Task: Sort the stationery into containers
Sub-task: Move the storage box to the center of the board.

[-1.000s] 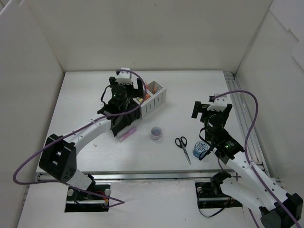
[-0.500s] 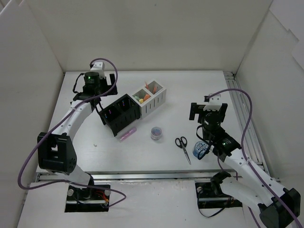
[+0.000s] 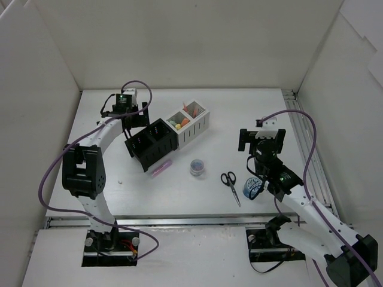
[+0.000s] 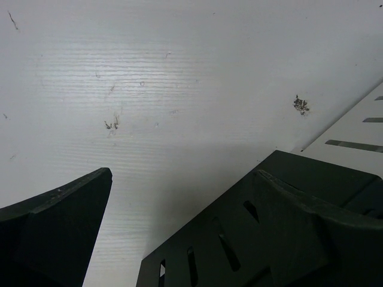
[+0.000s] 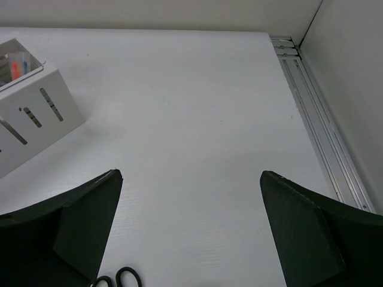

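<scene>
Left tool [image 3: 127, 118] and right tool [image 3: 262, 141] both gape empty, so we should lower the right squarely across the scissors [image 3: 229, 183], which seem to lie flat on the desk [image 3: 239, 110].

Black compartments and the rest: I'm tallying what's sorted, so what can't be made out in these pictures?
Black compartments: insides too dark in the top view; the left wrist view shows only an outer wall.
Contents of the white compartments: too small to name in the top view; cut by the left edge in the right wrist view.
Blue tape roll: partly covered by the right arm, top view.
</scene>
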